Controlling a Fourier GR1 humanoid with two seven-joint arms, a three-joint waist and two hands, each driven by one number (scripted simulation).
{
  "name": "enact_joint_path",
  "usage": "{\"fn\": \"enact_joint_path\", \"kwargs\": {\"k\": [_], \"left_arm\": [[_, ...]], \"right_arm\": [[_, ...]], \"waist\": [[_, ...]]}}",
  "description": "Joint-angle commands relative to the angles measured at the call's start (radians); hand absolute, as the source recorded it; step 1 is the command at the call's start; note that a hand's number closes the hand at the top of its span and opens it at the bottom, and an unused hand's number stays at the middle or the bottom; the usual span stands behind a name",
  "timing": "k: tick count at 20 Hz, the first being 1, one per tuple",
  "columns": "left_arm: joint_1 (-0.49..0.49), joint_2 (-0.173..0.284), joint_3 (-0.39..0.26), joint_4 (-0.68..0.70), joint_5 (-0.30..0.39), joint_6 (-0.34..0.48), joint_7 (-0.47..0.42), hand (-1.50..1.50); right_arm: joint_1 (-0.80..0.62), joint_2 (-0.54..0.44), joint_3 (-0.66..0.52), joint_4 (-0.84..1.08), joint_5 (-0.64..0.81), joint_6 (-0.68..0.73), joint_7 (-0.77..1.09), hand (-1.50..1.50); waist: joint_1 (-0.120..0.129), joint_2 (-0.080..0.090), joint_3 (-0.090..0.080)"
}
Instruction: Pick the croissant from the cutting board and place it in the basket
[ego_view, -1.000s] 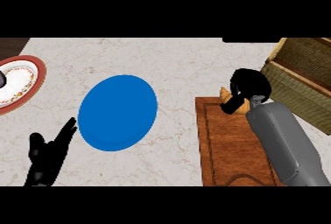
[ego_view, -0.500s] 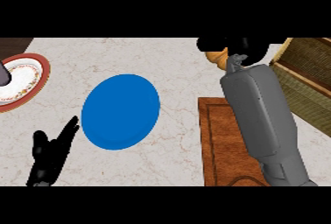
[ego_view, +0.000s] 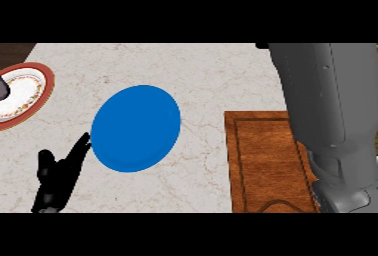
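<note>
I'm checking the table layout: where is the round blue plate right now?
In the head view the round blue plate lies left of centre on the marble counter, between the wooden cutting board and the open left hand.

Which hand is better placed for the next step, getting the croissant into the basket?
Right, probably. The right forearm extends over the cutting board beyond the top edge, hiding its hand. The left hand rests open, lower left, beside the blue plate.

Blue plate (ego_view: 136, 128); brown board (ego_view: 262, 165); marbled counter (ego_view: 192, 65); white plate (ego_view: 26, 95), red rim, possibly floral.
</note>
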Motion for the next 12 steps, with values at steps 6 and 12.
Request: {"fn": "enact_joint_path", "kwargs": {"k": [6, 12], "left_arm": [[0.050, 0.020, 0.024, 0.062, 0.015, -0.035, 0.021, 0.00], [0.019, -0.026, -0.002, 0.050, -0.004, -0.005, 0.055, 0.00]], "right_arm": [[-0.180, -0.121, -0.126, 0.044, 0.078, 0.098, 0.159, 1.50], [-0.170, -0.232, -0.223, 0.161, 0.037, 0.090, 0.046, 1.50]], "waist": [[-0.010, 0.004, -0.011], [-0.009, 0.010, -0.010]]}}
